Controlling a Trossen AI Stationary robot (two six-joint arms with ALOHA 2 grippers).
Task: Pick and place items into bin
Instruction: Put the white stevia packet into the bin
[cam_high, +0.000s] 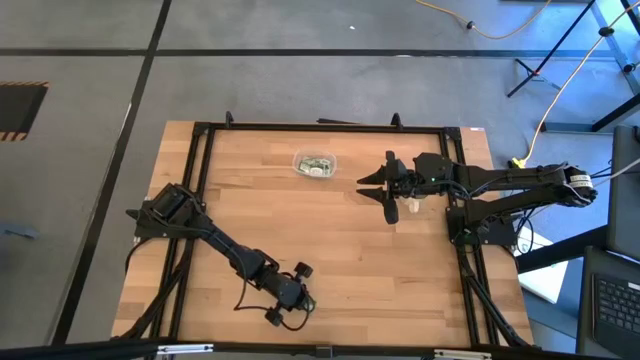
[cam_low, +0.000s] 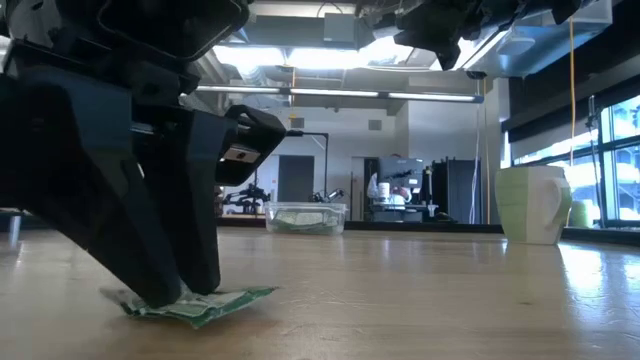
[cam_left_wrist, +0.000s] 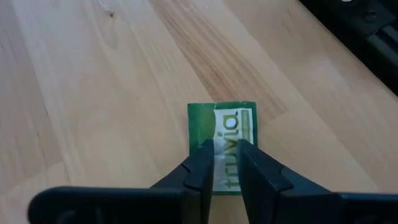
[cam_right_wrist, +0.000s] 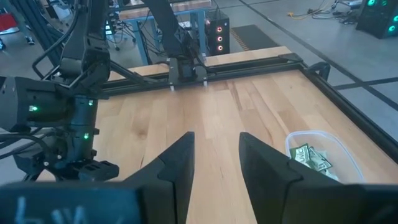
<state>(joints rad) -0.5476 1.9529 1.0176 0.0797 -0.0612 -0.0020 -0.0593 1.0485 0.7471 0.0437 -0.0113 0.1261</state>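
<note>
Left gripper (cam_left_wrist: 225, 163) pinches packet (cam_left_wrist: 224, 134) on table (cam_left_wrist: 112, 93)

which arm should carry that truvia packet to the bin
Left, probably. The left gripper is already down on the truvia packet, fingers pinching it; the right gripper hangs open, nearer the bin.

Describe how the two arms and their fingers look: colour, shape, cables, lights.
Both arms are black and jointed. The left gripper has loose black cables looping beside it and small green lights on its body. The right gripper has two broad, wedge-shaped black fingers.
</note>
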